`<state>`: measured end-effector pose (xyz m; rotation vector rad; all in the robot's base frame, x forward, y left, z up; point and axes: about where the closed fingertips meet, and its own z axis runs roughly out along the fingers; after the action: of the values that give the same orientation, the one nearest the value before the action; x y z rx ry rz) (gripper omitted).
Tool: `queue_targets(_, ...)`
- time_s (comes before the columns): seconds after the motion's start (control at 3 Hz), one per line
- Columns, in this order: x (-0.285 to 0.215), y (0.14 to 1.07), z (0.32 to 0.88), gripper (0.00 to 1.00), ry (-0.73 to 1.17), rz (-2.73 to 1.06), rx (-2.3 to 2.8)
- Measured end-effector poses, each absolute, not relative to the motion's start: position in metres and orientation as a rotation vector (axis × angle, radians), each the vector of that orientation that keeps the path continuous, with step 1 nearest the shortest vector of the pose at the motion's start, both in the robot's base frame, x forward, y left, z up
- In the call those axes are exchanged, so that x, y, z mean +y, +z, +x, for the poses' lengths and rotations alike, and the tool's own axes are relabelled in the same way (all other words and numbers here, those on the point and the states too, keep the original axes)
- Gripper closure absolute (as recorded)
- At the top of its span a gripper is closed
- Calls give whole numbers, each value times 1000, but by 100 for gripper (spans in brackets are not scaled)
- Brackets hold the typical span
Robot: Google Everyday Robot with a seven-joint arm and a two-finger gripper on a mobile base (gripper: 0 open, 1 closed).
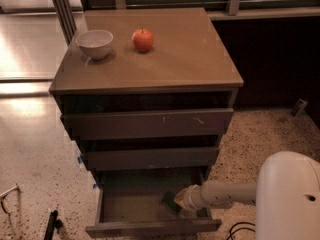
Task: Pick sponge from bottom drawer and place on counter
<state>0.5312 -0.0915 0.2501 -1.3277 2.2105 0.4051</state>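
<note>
Your sponge (168, 200) lies in the open bottom drawer (150, 228), toward its right side, and the end effector (181, 202) is right against it. I cannot tell if it grips or not. Expect a light, soft thing that squashes; take it across its narrow sides. The end effector hides part of the sponge, and the drawer is dark.
</note>
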Motion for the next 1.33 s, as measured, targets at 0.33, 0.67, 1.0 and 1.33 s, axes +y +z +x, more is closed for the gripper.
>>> queue_targets(0.33, -92, 250, 531, 100, 405, -1328, 2211)
queue_targets(0.67, -93, 242, 526, 82, 387, -1355, 2205)
queue_targets(1.0, -86, 224, 525, 59, 394, -1382, 2196)
queue_targets(1.33, -79, 204, 528, 36, 422, -1382, 2191)
